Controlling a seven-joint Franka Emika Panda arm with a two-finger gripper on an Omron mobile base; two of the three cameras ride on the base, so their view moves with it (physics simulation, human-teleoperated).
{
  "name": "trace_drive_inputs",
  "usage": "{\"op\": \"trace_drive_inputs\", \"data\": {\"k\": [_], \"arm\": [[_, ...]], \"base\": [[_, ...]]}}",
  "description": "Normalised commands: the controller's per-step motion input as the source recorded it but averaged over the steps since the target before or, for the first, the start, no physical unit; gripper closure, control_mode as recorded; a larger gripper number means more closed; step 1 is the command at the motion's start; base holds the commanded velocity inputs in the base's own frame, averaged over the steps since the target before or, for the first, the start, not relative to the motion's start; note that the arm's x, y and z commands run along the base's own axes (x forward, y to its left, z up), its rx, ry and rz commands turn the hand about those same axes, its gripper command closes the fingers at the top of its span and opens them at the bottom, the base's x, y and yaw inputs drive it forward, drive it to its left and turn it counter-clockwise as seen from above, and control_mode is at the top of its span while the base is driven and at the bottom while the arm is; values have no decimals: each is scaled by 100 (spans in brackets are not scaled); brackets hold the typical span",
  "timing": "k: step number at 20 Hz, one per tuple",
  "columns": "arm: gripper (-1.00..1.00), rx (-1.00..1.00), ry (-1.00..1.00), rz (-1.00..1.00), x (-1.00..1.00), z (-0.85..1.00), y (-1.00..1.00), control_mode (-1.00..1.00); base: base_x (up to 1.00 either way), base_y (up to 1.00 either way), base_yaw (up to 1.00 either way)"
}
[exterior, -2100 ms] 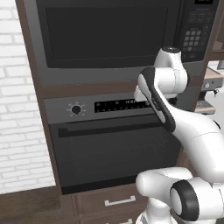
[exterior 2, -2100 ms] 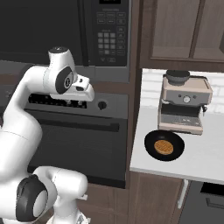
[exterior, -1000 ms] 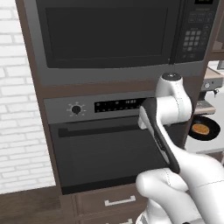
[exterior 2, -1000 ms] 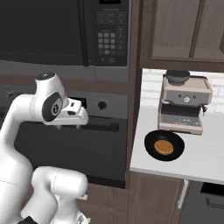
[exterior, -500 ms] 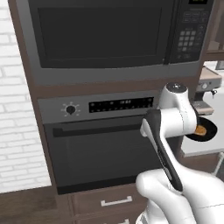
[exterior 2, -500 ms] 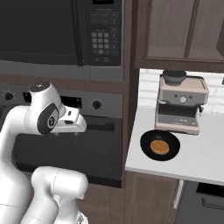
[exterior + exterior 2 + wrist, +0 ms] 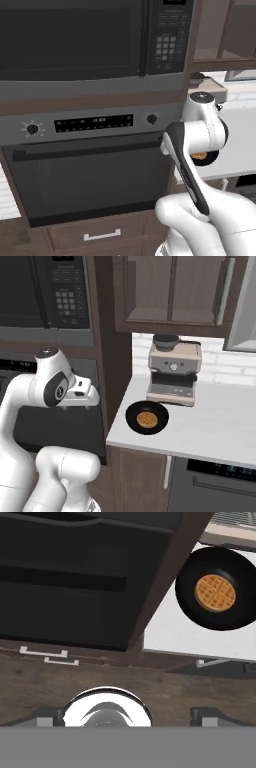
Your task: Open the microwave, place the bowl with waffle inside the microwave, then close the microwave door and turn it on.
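The microwave point(image 7: 95, 42) sits built in above the black oven, and the microwave door point(image 7: 70, 40) is closed flat, with the keypad point(image 7: 70, 300) to its right. The bowl with waffle point(image 7: 146, 418) rests on the white counter in front of the coffee machine; it also appears as a black bowl with a golden waffle point(image 7: 216, 592) at the upper right of the hand view. My gripper point(image 7: 79, 404) hangs in front of the oven, left of the bowl and pointing down. Its fingertips point(image 7: 49, 714) stand far apart with nothing between them, so it is open.
A black oven point(image 7: 85, 175) with a long bar handle is below the microwave, with a drawer point(image 7: 102, 234) under it. A beige coffee machine point(image 7: 172, 373) stands behind the bowl. The white counter point(image 7: 215, 431) stretches right, under wooden wall cabinets point(image 7: 170, 291).
The whole scene has slid left in both base views, so the base has driven to the right. The arm has folded lower in front of the oven. The gripper stays open.
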Motion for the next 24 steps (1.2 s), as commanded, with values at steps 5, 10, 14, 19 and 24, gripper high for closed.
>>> {"op": "trace_drive_inputs", "data": {"k": [5, 10, 14, 19, 24], "arm": [[-100, 0, 0, 0, 0, 0, 0, 100], [-100, 0, 0, 0, 0, 0, 0, 100], [-100, 0, 0, 0, 0, 0, 0, 100], [-100, 0, 0, 0, 0, 0, 0, -100], [-100, 0, -8, 0, 0, 9, 1, -100]], "base": [[0, -45, 5], [0, -24, 19], [0, -22, 21], [0, -13, 13], [0, 0, 0]]}}
